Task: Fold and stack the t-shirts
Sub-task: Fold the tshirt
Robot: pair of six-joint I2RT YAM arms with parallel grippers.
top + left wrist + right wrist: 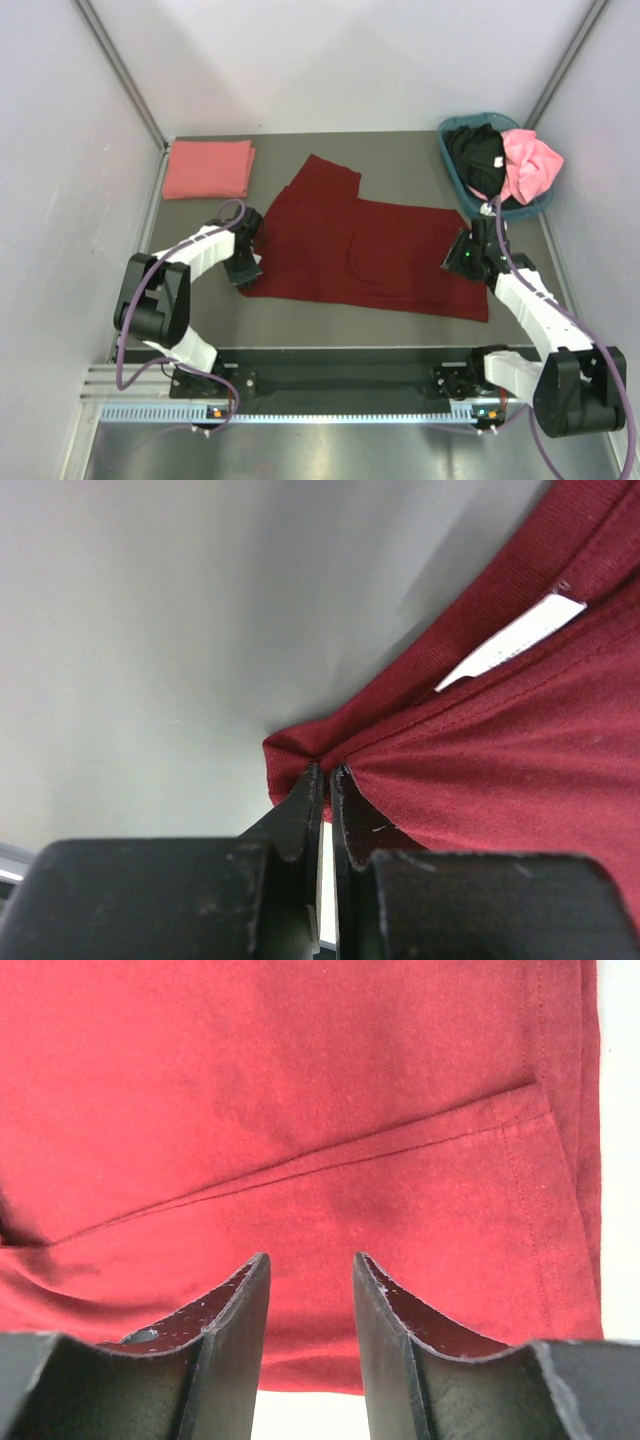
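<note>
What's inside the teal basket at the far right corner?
A black t-shirt and a bright pink t-shirt, bunched side by side and heaped above the basket rim. The basket floor, and anything lying beneath the two shirts, is covered.

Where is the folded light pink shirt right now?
In the top view, the folded salmon-pink shirt lies at the far left corner of the table, apart from the dark red shirt spread out in the middle.

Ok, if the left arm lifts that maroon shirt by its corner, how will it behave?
Probably floppy: the maroon shirt bunches into creases where the left gripper pinches it. The rest would likely sag and drag.
</note>
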